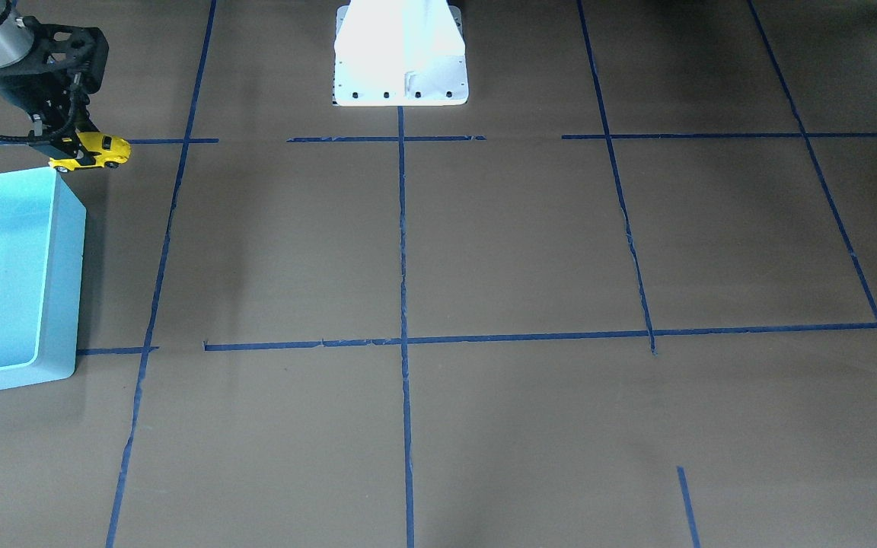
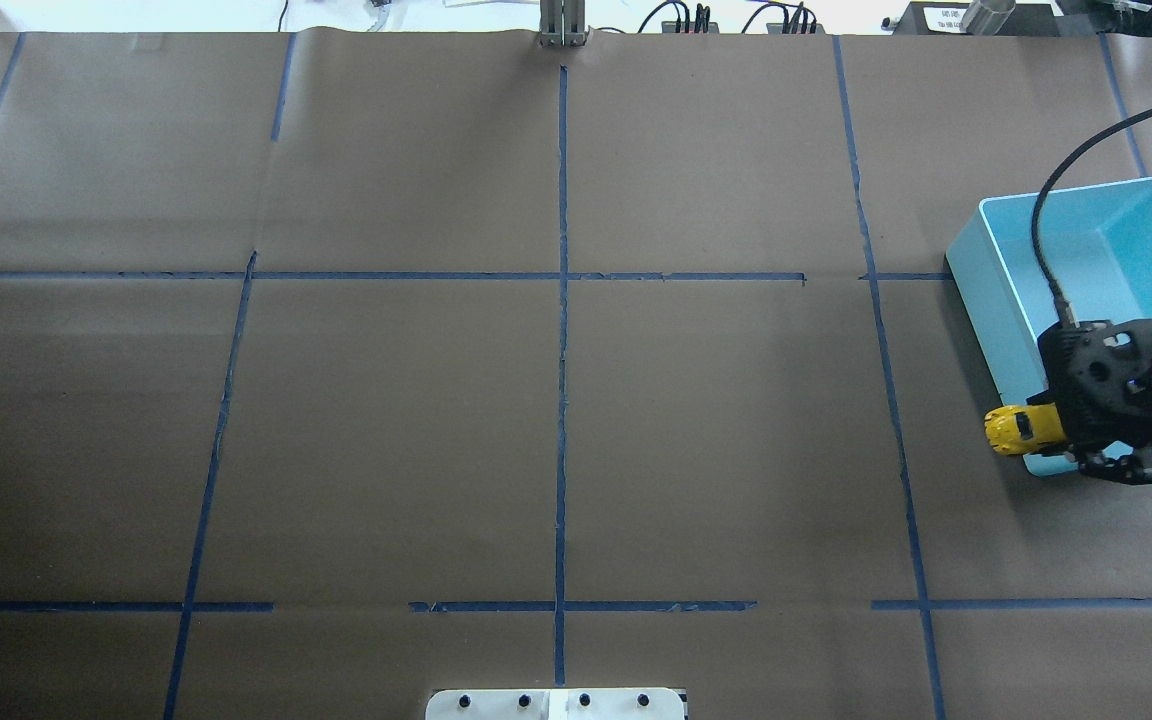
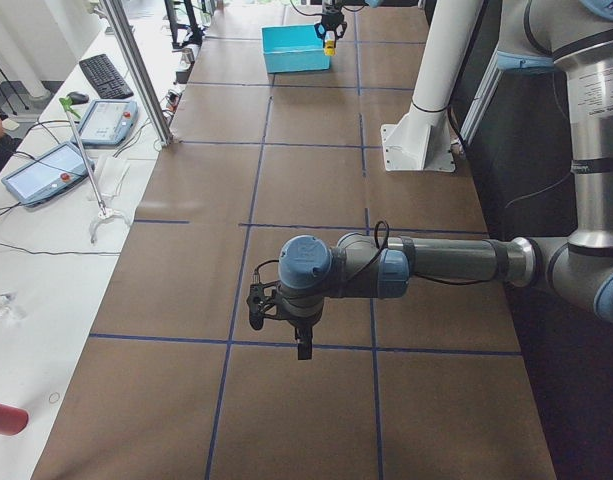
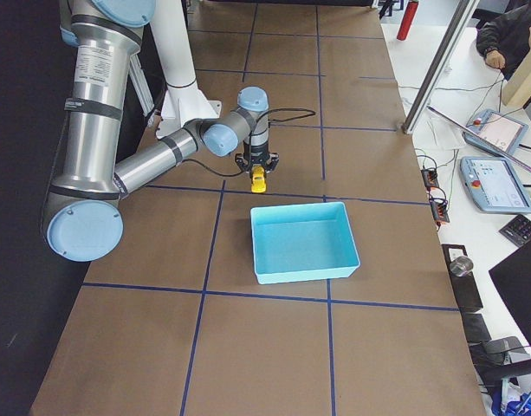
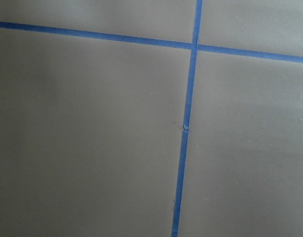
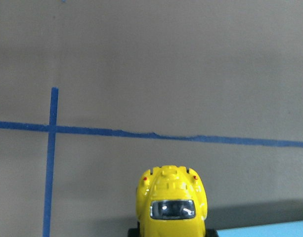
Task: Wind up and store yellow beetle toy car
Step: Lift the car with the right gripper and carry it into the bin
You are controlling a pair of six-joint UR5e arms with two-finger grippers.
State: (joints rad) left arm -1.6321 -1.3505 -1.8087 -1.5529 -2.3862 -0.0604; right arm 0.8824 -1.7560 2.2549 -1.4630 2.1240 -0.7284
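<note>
Overhead exterior: car (image 2: pixel 1016 429) clamped in right tool (image 2: pixel 1054 432)

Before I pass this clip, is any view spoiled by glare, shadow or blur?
Front-facing view: the white robot base is blown out, and a soft shadow lies beside the turquoise bin. Overhead view: the background strip along the top is overexposed. Right wrist view: the yellow beetle toy car is sharp, with glints on its window. Left wrist view: evenly lit, tape lines clear.
</note>
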